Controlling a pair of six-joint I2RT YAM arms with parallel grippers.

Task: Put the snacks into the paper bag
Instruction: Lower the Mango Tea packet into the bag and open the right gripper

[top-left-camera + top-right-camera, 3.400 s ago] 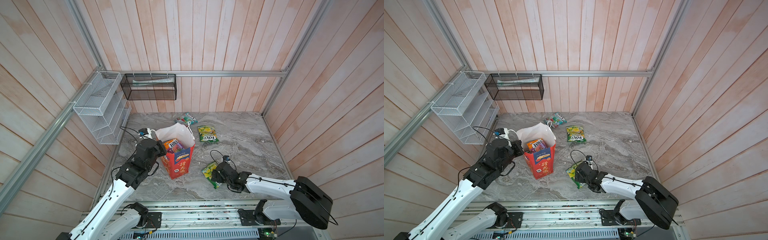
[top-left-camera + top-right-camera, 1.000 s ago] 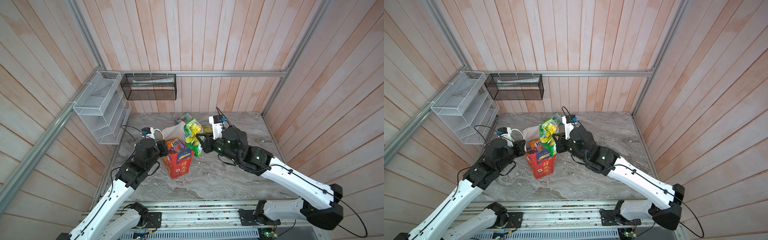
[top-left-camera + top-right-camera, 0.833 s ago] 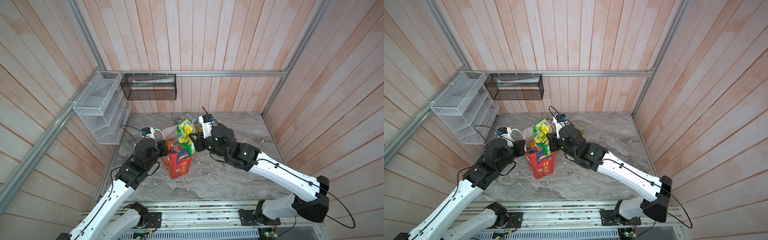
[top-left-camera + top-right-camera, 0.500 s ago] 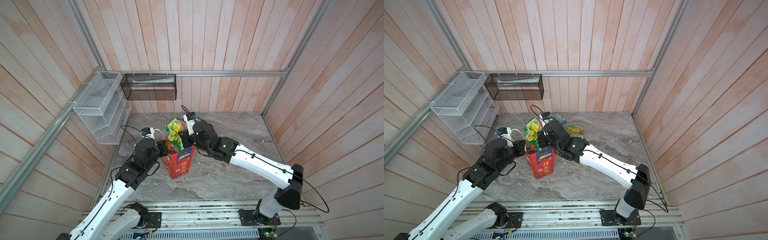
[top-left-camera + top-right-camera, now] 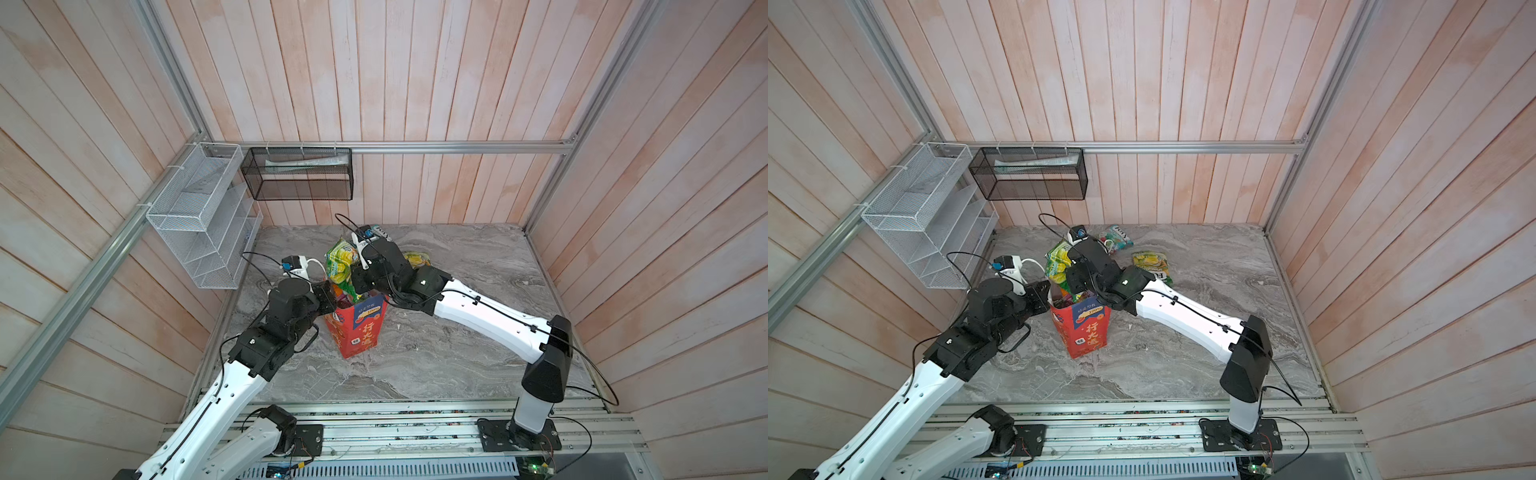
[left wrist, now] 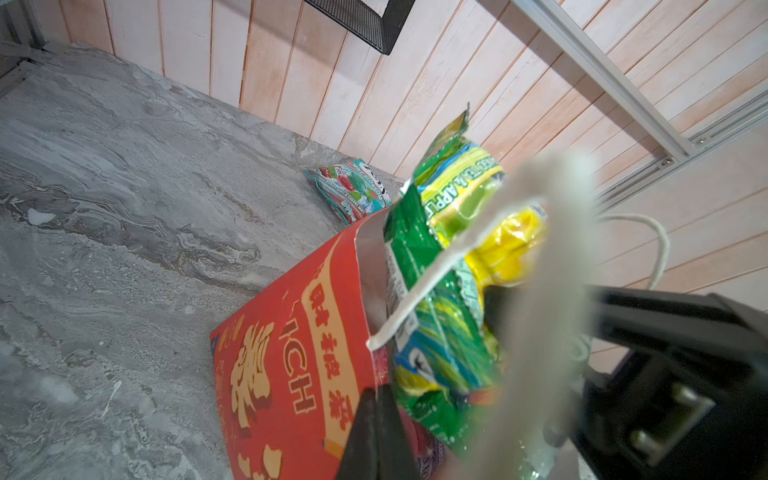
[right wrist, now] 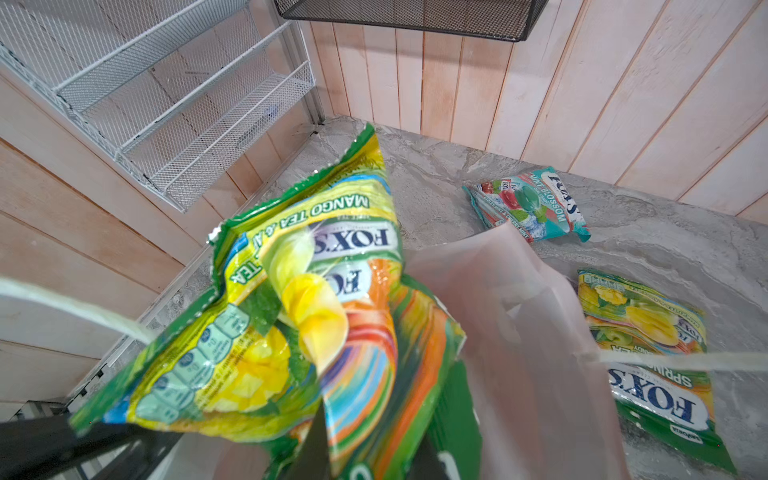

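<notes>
left hand (image 5: 327, 296): closed tight on rim of tall red paper bag (image 5: 360, 330) | right hand (image 5: 353, 279): pinching glossy green-yellow candy pouch (image 5: 340, 262) at bag mouth

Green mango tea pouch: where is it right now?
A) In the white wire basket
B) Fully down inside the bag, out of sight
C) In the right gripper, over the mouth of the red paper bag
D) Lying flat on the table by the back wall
C: the right gripper is closed on the green mango tea pouch, which stands up out of the open top of the red paper bag.
</notes>
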